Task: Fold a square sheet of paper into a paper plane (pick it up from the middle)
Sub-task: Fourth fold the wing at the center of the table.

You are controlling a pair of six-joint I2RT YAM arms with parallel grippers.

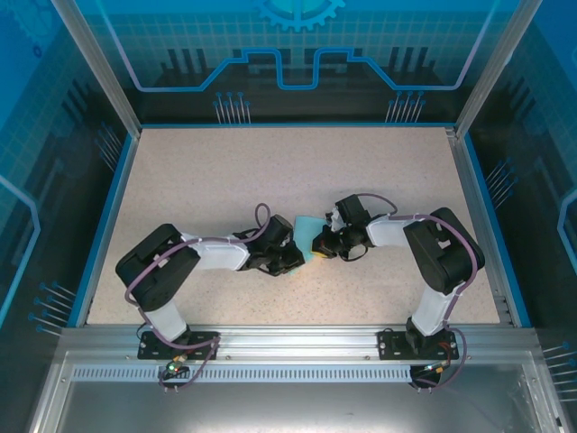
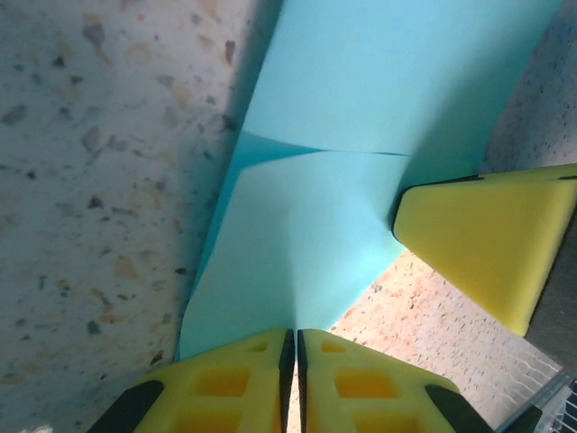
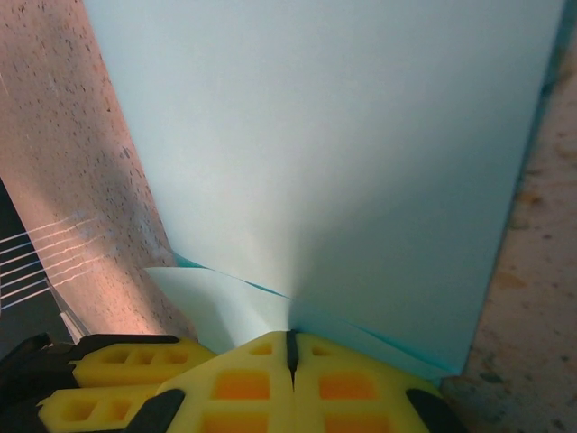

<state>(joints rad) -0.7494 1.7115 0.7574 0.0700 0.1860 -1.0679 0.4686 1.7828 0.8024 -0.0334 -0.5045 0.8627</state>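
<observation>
Left end effector (image 2: 293, 361) is part open at the sheet of paper (image 2: 361, 90), right end effector is clamping shut on it and, I judge, both should be keeping edges aligned while creasing.

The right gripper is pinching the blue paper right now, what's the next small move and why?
Probably lower the pinched edge to the speckled table and press along the crease. The left gripper is part open and the right gripper is shut on the thin turquoise-blue paper sheet, close together, and the fold looks loose, casting shadow beneath.
</observation>
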